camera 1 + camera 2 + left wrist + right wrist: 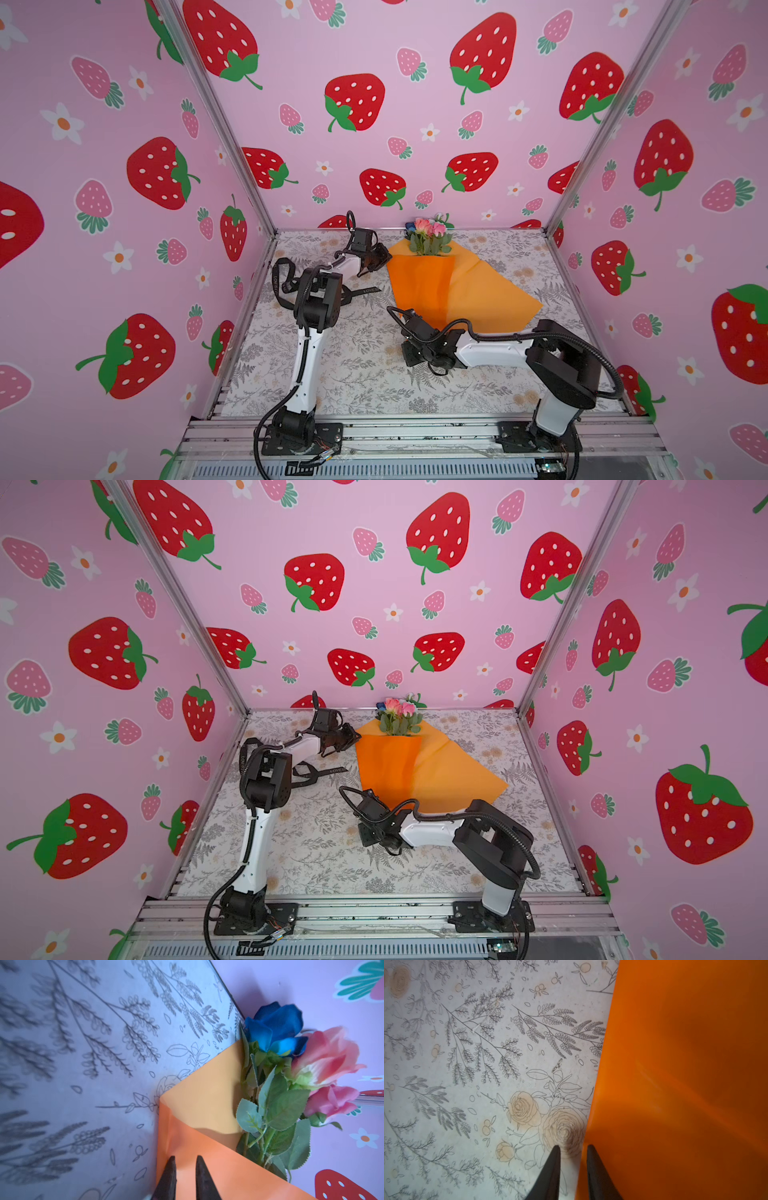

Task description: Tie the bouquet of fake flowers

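At the left of a floral-printed table point(353, 374) lies a looped black ribbon with pale lettering point(276, 280). Next, the left gripper point(185, 1162) meets the edge of a folded orange paper sheet point(419, 286), fingers point(169, 1176) a narrow gap apart; the bouquet of fake flowers point(428, 237), pink and blue roses with green leaves, lies in that paper at the table's far middle. From the right, the right gripper point(572, 1149) sits over the paper's near edge, fingers point(596, 1174) slightly apart.

bouquet point(429, 237) — pink, blue blooms, lying in orange paper point(482, 291)
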### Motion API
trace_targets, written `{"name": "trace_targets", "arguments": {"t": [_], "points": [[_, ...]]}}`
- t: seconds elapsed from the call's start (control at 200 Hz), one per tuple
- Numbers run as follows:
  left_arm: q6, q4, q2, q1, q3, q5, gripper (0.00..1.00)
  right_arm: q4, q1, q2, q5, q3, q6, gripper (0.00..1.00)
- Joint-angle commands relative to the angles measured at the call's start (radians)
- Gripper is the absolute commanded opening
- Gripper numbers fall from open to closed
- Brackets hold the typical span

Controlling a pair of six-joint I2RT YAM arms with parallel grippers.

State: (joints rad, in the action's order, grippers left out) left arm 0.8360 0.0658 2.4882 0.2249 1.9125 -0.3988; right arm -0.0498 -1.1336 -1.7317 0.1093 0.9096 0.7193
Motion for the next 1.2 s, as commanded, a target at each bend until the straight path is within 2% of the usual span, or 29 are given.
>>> {"name": "trace_targets", "arguments": {"t": [0.0,0.195,0.405,0.43,0.575,0.77,1.025,1.196], "points": [[-0.045,0.083,-0.003,-0.013,0.059,0.054,0.22,-0.033,0.011,0.066,-0.021,-0.012,0.021,0.29],[-0.112,0.09,-0.067,-0.017,0.041,0.066,0.27,-0.049,0.042,0.16,-0.012,-0.029,0.036,0.39],[-0.157,-0.037,-0.245,0.022,-0.179,0.044,0.36,-0.117,0.105,0.313,0.059,-0.102,0.094,0.51],[-0.166,-0.05,-0.269,0.031,-0.209,0.042,0.37,-0.127,0.115,0.336,0.068,-0.116,0.103,0.56],[-0.223,-0.1,-0.402,0.109,-0.383,0.046,0.43,-0.164,0.201,0.483,0.082,-0.231,0.162,0.66],[-0.231,-0.177,-0.521,0.238,-0.598,0.048,0.46,-0.217,0.31,0.688,0.073,-0.371,0.235,0.85],[-0.15,-0.264,-0.548,0.393,-0.746,0.011,0.42,-0.41,0.377,0.889,0.113,-0.457,0.334,0.94],[-0.122,-0.288,-0.512,0.466,-0.754,-0.012,0.4,-0.451,0.402,0.993,0.078,-0.517,0.403,0.98]]}}
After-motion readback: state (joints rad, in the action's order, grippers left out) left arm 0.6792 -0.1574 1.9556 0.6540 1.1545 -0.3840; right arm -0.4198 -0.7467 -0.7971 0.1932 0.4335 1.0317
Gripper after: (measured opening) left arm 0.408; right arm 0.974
